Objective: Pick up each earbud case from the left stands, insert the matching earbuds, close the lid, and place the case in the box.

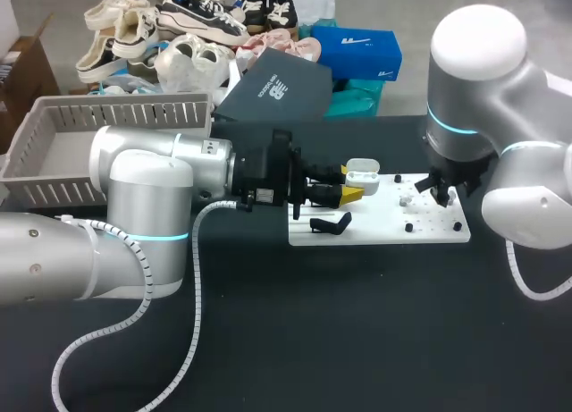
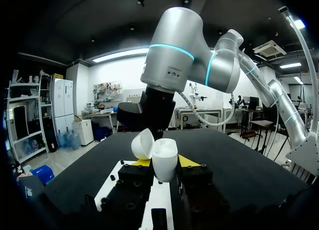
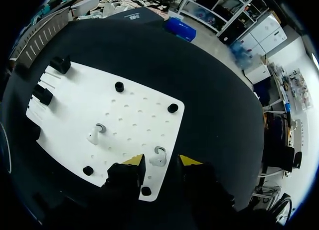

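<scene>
Over the white board (image 1: 380, 222), at its left end, the left gripper (image 2: 164, 162) is clamped on the earbud case (image 2: 165, 159), one yellow tip on each side. It holds the case upright w/ lid (image 2: 141, 143) swung open, prob. so the cavity faces up for loading. At the board's right end the right gripper (image 3: 160, 162) hangs tip-down w/ fingers apart, straddling one earbud (image 3: 158, 156). It grips nothing yet, and looks lined up to pinch that bud. A second earbud (image 3: 96, 133) lies nearer the board's middle. The box (image 1: 116, 115) sits on the counter (image 1: 357, 323) well left of the board, on the left arm's side for the drop-off.
</scene>
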{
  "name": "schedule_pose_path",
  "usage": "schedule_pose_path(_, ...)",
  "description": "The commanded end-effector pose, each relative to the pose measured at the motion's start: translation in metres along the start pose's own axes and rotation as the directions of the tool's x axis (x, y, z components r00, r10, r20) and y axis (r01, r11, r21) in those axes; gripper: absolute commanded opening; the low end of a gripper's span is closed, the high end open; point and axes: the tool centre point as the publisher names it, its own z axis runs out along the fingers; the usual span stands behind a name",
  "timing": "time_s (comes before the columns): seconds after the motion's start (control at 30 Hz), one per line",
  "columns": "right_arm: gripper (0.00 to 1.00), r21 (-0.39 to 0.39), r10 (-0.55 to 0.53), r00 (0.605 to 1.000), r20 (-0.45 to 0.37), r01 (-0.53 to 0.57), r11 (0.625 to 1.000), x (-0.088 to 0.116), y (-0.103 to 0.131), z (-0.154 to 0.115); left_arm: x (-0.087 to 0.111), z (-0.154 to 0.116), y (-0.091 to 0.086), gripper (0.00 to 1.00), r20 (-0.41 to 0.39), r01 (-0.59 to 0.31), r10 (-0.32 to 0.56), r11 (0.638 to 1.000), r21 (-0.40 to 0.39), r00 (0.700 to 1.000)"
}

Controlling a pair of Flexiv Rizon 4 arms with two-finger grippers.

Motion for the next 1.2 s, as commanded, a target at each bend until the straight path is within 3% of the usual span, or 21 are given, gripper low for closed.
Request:
schedule_pose_path(0.03, 0.38, 0.0, 0.002, 1.0, 0.0, -0.002, 1.0, 0.001, 0.001, 0.0, 0.001, 0.0, 0.002, 0.0, 0.0, 0.0, 0.0, 1.0, 0.006, 1.0)
schedule_pose_path(0.47, 0.35, -0.004, 0.0, 1.0, -0.004, 0.0, 1.0, -0.001, 0.003, 0.003, 0.001, 0.0, 0.002, 0.0, 0.0, 0.0, 0.0, 1.0, 0.006, 1.0)
schedule_pose_path(0.9, 0.0, 0.008, 0.002, 1.0, -0.013, -0.002, 1.0, 0.001, 0.001, 0.004, 0.001, 0.0, 0.002, 0.0, 0.0, 0.0, 0.0, 1.0, 0.006, 1.0)
schedule_pose_path(1.2, 0.0, 0.013, 0.006, 1.0, -0.005, -0.006, 1.0, 0.003, -0.003, -0.007, 0.001, 0.0, 0.002, 0.0, 0.0, 0.0, 0.0, 1.0, 0.006, 1.0)
